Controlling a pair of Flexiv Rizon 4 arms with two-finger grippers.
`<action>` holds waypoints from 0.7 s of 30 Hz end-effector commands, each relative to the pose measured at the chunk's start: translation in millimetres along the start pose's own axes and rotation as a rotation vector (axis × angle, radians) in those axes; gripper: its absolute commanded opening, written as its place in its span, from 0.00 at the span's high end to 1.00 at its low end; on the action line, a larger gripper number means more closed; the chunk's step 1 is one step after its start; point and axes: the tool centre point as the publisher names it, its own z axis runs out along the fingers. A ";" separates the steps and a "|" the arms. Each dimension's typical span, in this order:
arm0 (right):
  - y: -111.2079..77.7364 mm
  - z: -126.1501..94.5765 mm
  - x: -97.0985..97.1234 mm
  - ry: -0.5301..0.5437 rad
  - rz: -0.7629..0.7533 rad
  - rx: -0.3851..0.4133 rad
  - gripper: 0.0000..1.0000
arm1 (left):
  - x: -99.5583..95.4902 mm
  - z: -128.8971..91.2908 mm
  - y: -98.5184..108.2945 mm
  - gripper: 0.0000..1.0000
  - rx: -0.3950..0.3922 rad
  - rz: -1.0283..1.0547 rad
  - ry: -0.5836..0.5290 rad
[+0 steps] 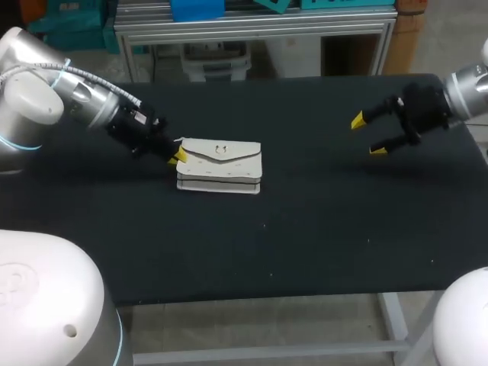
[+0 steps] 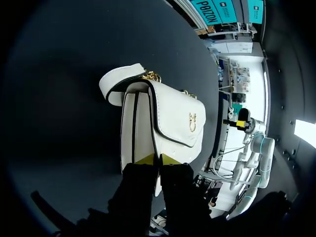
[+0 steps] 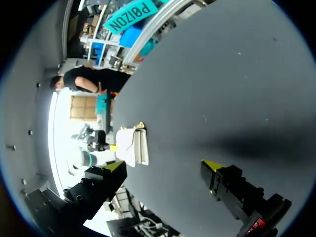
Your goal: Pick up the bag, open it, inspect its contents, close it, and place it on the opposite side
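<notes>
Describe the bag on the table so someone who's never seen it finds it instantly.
On the black table, look left of middle, by my left gripper. The handbag lies flat there: white against the dark top, with an envelope flap and small gold clasp.

Near end of bag (image 2: 173, 113) hidden behind left claw (image 2: 158, 160); contents unseen inside; clasp (image 1: 221, 149) detail too small in head view.
</notes>
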 end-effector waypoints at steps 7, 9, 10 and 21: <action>-5.5 -0.7 1.3 -0.005 -0.001 -0.014 0.00 | -2.0 -6.2 1.0 1.00 -0.004 0.002 0.007; -5.5 -0.7 1.3 -0.005 -0.001 -0.014 0.00 | -2.0 -6.2 1.0 1.00 -0.004 0.002 0.007; -5.5 -0.7 1.3 -0.005 -0.001 -0.014 0.00 | -2.0 -6.2 1.0 1.00 -0.004 0.002 0.007; 33.3 -32.8 -19.9 -0.198 -0.129 0.070 0.00 | -23.8 -40.4 -24.2 1.00 0.041 0.070 -0.086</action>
